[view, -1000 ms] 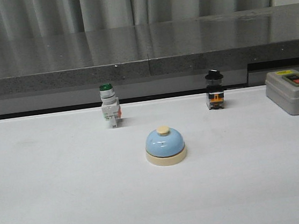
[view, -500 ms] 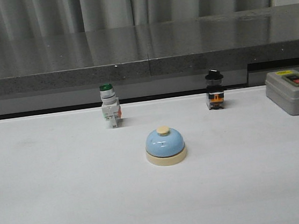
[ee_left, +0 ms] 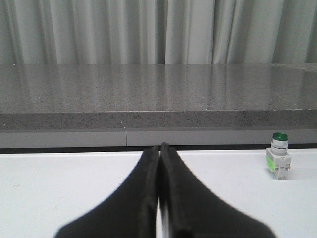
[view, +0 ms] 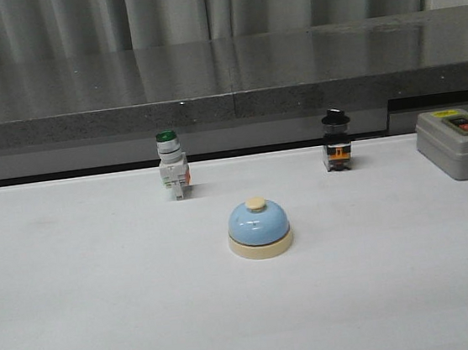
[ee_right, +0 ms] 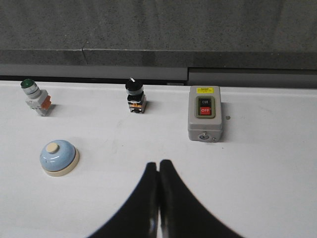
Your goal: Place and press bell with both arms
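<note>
The left gripper (ee_left: 159, 198) and right gripper (ee_right: 158, 198) each have their fingers pressed together, holding nothing. At the centre of the front view, the light-blue bell (view: 259, 228) sits upright on the white worktop (view: 105, 308). Farther back stand a green-capped push-button switch (view: 172, 175) at centre left, a black-capped switch (view: 336, 140) at centre right, and a grey ON/OFF control box (view: 459, 143) at the right edge.

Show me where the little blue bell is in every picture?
Front view: the bell sits mid-table, nearer than both switches.
Left wrist view: not in it.
Right wrist view: the bell sits beside the shut right gripper.
Shared landmark: the green-capped switch.
</note>
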Robot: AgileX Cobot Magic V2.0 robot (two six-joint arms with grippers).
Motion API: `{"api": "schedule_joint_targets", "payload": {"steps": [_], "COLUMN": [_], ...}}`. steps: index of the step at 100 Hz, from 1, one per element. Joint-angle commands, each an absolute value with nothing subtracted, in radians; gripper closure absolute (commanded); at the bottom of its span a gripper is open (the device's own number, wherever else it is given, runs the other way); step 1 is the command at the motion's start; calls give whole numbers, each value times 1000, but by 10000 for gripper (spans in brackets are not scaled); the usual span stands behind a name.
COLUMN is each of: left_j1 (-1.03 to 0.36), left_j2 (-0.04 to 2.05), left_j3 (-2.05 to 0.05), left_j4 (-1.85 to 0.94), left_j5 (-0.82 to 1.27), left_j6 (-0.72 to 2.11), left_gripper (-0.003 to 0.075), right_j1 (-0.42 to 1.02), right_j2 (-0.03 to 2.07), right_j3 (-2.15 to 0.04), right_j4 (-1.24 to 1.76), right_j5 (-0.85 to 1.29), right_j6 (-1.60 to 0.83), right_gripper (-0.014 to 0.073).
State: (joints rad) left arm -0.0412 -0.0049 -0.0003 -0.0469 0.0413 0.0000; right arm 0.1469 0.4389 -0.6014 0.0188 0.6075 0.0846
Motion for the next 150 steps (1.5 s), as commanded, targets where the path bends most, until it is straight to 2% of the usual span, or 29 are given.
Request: {"api": "schedule_joint_targets", "payload": {"steps": [1, 14, 29, 55, 84, 127, 150], "left_j1": [-39, -39, -39, -39, -39, -39, -39], "left_j2": [-34, -34, -34, -34, -34, -34, -34], "left_j3": [43, 43, 43, 43, 43, 43, 43], "left_j4": [-49, -49, -49, -49, -49, -49, -49], "left_j5": [-39, -39, -39, -39, -39, -39, -39], "left_j6": [-15, -15, -15, -15, -15, -15, -15], "left_gripper": [741, 741, 741, 741, 741, 741, 741], "right_j1": [141, 141, 141, 141, 135, 111, 111], "right_j2": [442, 442, 403, 203, -33, -24, -24], "right_j3": [-624, -615, -531, -314, -138, 11, 12], "right_j4": [13, -14, -43, -43, -43, -43, -43], "right_j5": [541, 502, 359, 185, 150, -51, -57], "right_j6": [74, 73, 73, 73, 73, 73, 73], "right_gripper": [654, 654, 654, 654, 654, 654, 654]}}
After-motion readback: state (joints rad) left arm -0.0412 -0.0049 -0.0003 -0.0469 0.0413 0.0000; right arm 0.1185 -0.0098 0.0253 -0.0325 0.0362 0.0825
